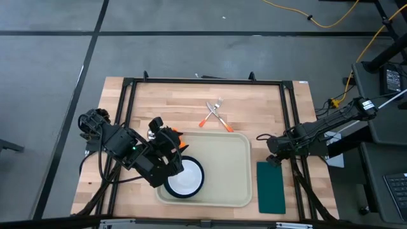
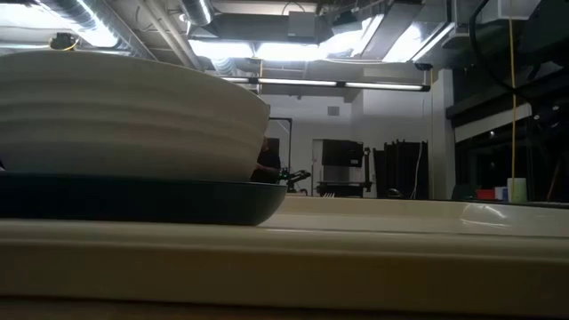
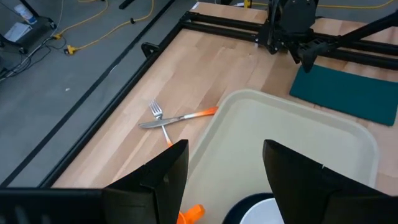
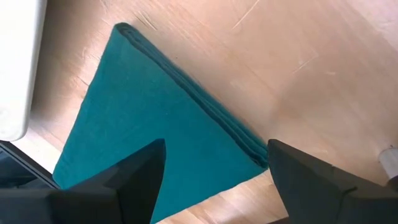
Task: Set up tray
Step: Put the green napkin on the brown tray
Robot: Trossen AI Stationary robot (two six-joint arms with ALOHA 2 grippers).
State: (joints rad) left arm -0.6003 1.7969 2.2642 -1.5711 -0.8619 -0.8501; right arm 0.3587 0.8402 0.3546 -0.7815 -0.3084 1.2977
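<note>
The tray (image 1: 226, 172) lies flat on the wooden table (image 1: 165, 102), near its front edge and about midway along it. A white bowl on a dark plate (image 1: 184, 179) sits in the tray's front-left corner.

Left gripper (image 3: 225, 163) hovers over the tray's left side, above and beside the plate; fingers spread apart, nothing between them. Right gripper (image 4: 214, 163) hangs over the dark green napkin (image 1: 271, 187), which lies on the table just beside the tray's right rim; fingers likewise parted and empty.

A fork and a knife (image 1: 216, 114) with orange handles lie crossed on the table behind the tray's back rim, the knife's handle end right against it. Another orange item shows at the tray's left rim by the left gripper; I cannot tell what it is.

Handling, by judgement: the tray looks like stiff, smooth moulded plastic, light in itself but front-left heavy with the crockery on it. The surface is probably slippery, so pushing risks a skid. The low raised rim is the only purchase; pinch it across the lip on a long side. The plate and bowl may slide if the tray is tilted.
</note>
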